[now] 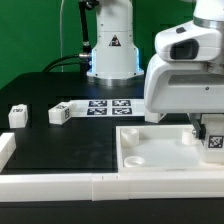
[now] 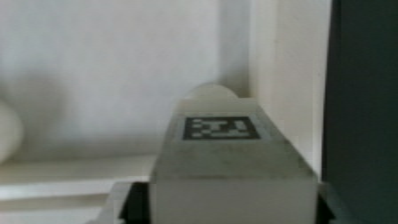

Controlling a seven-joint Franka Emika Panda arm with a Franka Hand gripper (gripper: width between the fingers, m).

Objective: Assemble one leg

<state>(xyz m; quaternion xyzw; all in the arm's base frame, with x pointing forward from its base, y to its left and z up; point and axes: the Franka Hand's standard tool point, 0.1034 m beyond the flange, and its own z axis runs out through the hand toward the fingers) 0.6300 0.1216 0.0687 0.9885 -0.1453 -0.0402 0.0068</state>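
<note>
Gripper point(image 2: 224, 197) is clamped on the leg point(image 2: 219, 140). The wrist view shows the tagged block pinched between both fingers, tag facing the camera. The leg hangs over the near side of the tray point(image 1: 150, 152), toward the desk edge on the exterior view's right. The tray itself sits by the near desk edge, just behind the border rail point(image 1: 60, 186). Can't tell if the leg's tip touches the tray yet (the tray's near wall blocks that spot in the exterior view).

Risks, my read:
- Misaligned with the corner socket — the leg lands on the rim and jams or tilts. The tray wall and the black desk surface point(image 2: 365, 100) show right beside it, so the margin looks thin.
- An off-centre push could skid the tray toward the desk edge.
- The leg slips in the fingers under load — it goes in crooked.

Loose leg point(image 1: 18, 115) and second loose leg point(image 1: 58, 114) lie well apart from the tray, toward the desk edge on the exterior view's left, next to the marker board point(image 1: 105, 105). No collision worry there.
</note>
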